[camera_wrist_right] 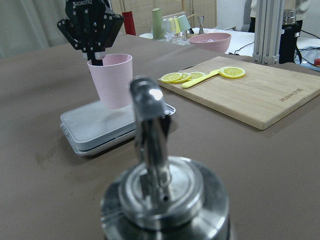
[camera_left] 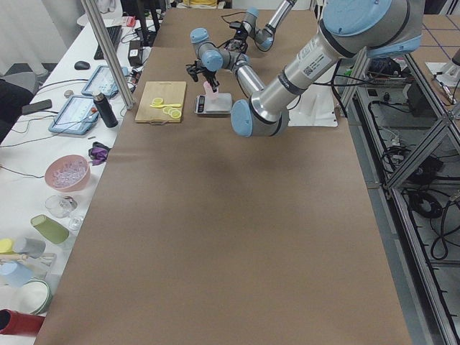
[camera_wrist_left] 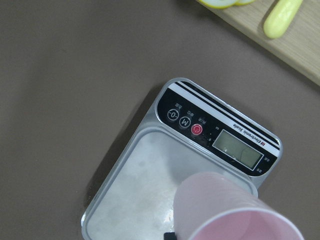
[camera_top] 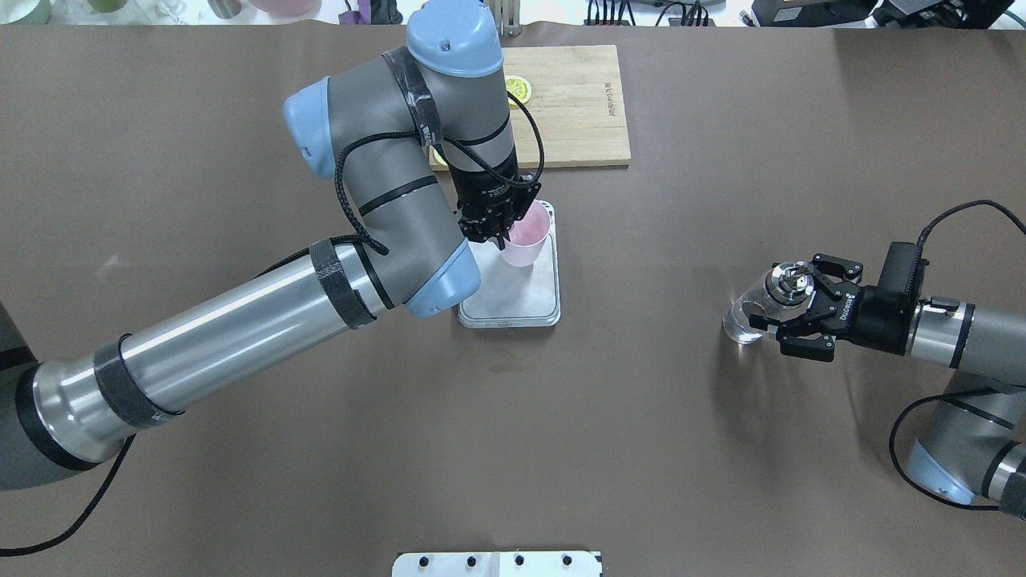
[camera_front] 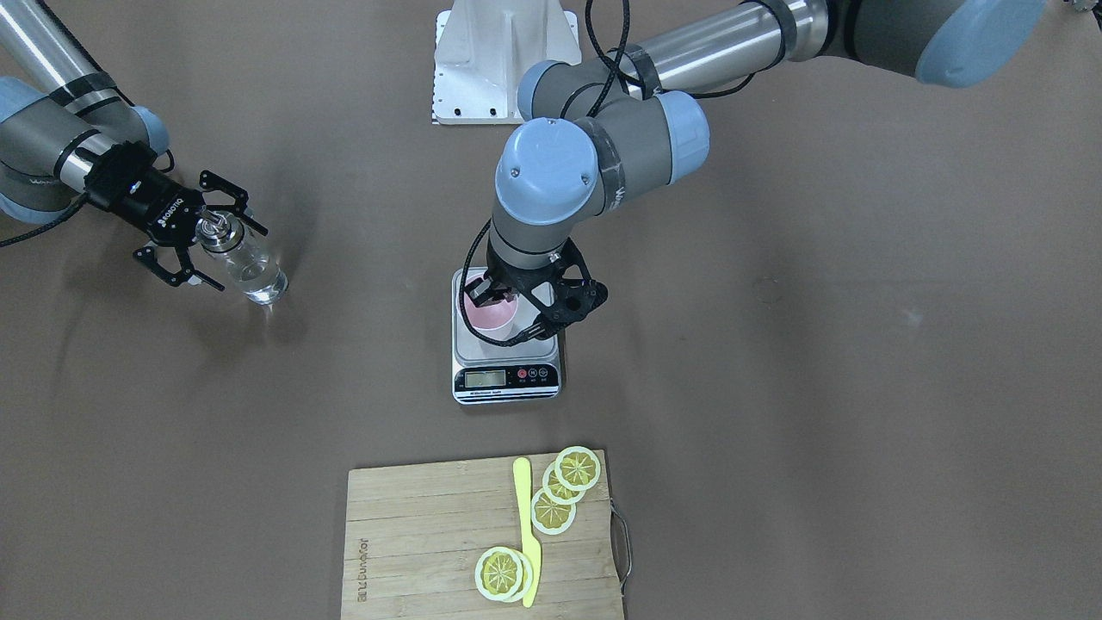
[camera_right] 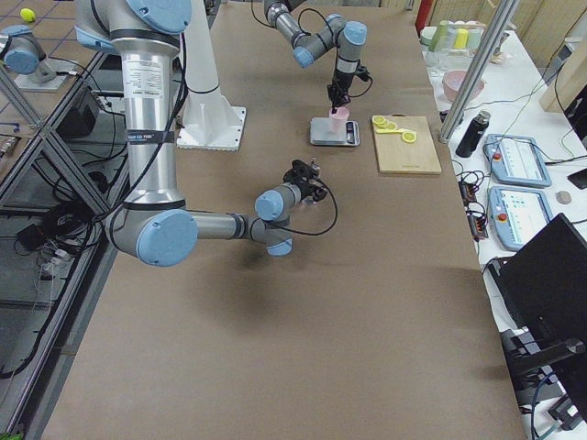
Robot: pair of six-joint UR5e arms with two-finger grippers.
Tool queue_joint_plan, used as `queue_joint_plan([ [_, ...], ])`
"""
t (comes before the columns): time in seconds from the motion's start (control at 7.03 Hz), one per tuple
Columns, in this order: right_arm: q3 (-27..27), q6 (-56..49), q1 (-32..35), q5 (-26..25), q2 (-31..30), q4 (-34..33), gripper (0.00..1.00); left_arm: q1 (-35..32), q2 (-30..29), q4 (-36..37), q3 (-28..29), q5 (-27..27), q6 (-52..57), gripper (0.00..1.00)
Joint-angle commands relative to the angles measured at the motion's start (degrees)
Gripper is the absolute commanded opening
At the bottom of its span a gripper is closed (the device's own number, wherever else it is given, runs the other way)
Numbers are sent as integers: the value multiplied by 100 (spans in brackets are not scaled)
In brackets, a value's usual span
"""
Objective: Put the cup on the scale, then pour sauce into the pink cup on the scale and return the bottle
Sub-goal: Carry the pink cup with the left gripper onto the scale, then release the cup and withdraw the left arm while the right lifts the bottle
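Bamboo board (camera_front: 413, 534), nearest the lens in the front-facing view, carries lemon slices (camera_front: 577, 468) and a yellow knife (camera_front: 525, 525). Beyond it, mid-tabletop (camera_front: 775, 430), sits the scale (camera_front: 506, 377). The cup (camera_front: 492, 319) is over its steel platform, and its interior shows plain pink. The left hand (camera_front: 510, 312) meets the cup from above, one finger inside the rim, and is nipped closed on the wall. Well apart, toward the robot's right, the bottle (camera_front: 251, 274) stands on the tabletop with clear sauce (camera_front: 260, 284) in its lower part. The right hand (camera_front: 237, 258) is spread wide, its fingers (camera_front: 232, 207) on either side of the bottle's top, gripping nothing.

Overhead view: the cup is over the scale's far half, near the board. The bottle and right hand are well off to the robot's right.

Left-side view: the cup looks tilted above the scale, and whether its base touches cannot be told. Off the tabletop, a pink bowl (camera_left: 67, 172) holds pale, clear pieces.

Right-side view: the near arm is at the bottle and the far arm is at the cup.

Left wrist view: the cup's rim fills the lower right corner, above the platform and just beside the scale's display (camera_wrist_left: 239, 148).

Right wrist view: the bottle's spout looms close and blurred at centre. Behind it the cup hangs under the left hand, on or just over the scale.
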Motion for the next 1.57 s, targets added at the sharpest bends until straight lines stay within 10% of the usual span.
queue_joint_plan([
  [0.0,-3,-8,6,-12,5,-3,78,59,-8,-4,-15,77,-2,0],
  [0.28,-3,-8,40,-21,-4,-12,56,68,-8,-4,-15,86,-2,0],
  [0.43,23,-17,93,23,5,-134,45,68,9,-21,-15,86,42,27],
  [0.57,67,-17,128,41,5,-265,37,68,44,-117,-24,86,60,98],
  [1.0,468,-87,661,529,162,-1201,34,33,54,-118,-128,104,68,97],
  [1.42,1533,-623,779,814,268,-3145,27,-187,684,283,-1443,42,777,97],
])
